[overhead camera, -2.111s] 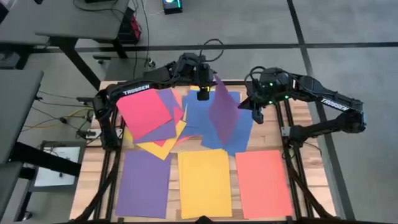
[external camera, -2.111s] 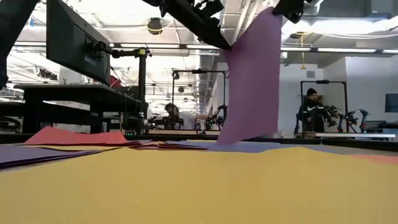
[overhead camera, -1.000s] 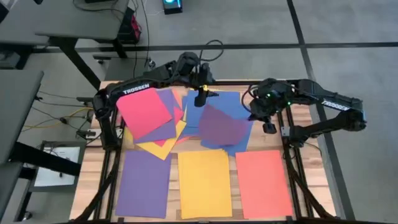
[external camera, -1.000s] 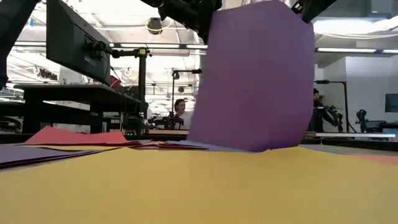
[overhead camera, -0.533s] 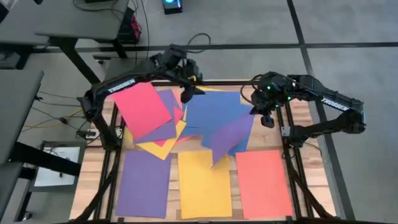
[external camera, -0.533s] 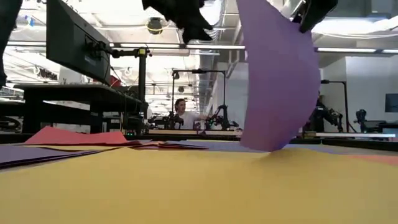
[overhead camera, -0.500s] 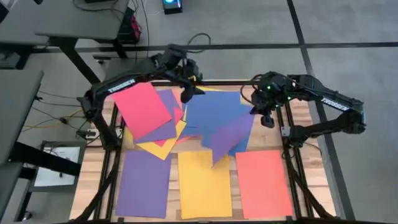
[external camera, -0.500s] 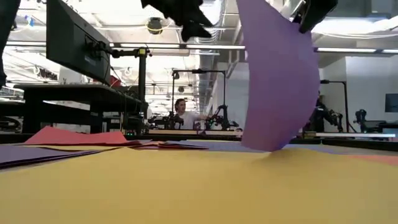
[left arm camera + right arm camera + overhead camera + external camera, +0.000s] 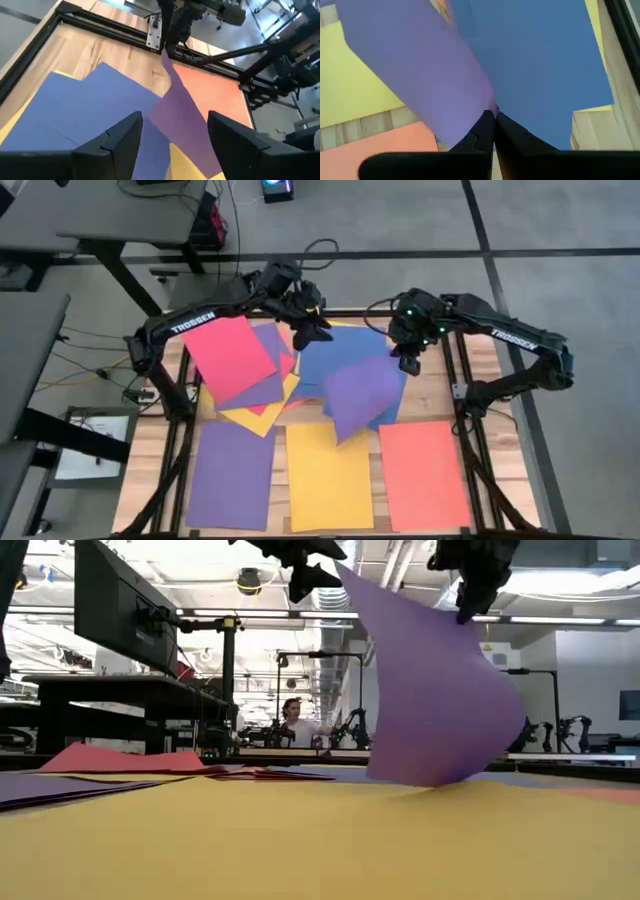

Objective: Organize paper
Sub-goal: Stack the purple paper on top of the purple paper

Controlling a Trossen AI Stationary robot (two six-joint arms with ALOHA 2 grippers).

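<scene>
A purple sheet of paper (image 9: 362,395) hangs curved from my right gripper (image 9: 407,364), which is shut on it above the table's far right part. Its lower edge (image 9: 420,780) touches the sheets lying flat below. My left gripper (image 9: 310,332) hovers open above the far middle of the table with nothing between its fingers (image 9: 120,145). Under both lies a loose pile of paper: a red sheet (image 9: 230,358), blue sheets (image 9: 345,352), and yellow and purple ones. Along the near edge lie a purple stack (image 9: 232,475), a yellow stack (image 9: 328,475) and an orange stack (image 9: 422,473). My right gripper pinches one corner of the purple sheet (image 9: 487,107) between its two shut fingers, a single layer. The fingers come from above, pointing down. The sheet hangs bowed below them, with its lower edge on the flat sheets.
Black frame rails (image 9: 455,395) run along the wooden table's left and right sides. A monitor (image 9: 125,610) and a person (image 9: 292,720) show in the room beyond the table. Bare wood (image 9: 430,395) shows to the right of the pile.
The purple sheet, a few seconds ago spread between both grippers, now hangs from my right gripper alone. My left gripper has drawn off toward the table's far left. My right gripper has gone toward the table's left and far edges, and the sheet has swung and bowed under it.
</scene>
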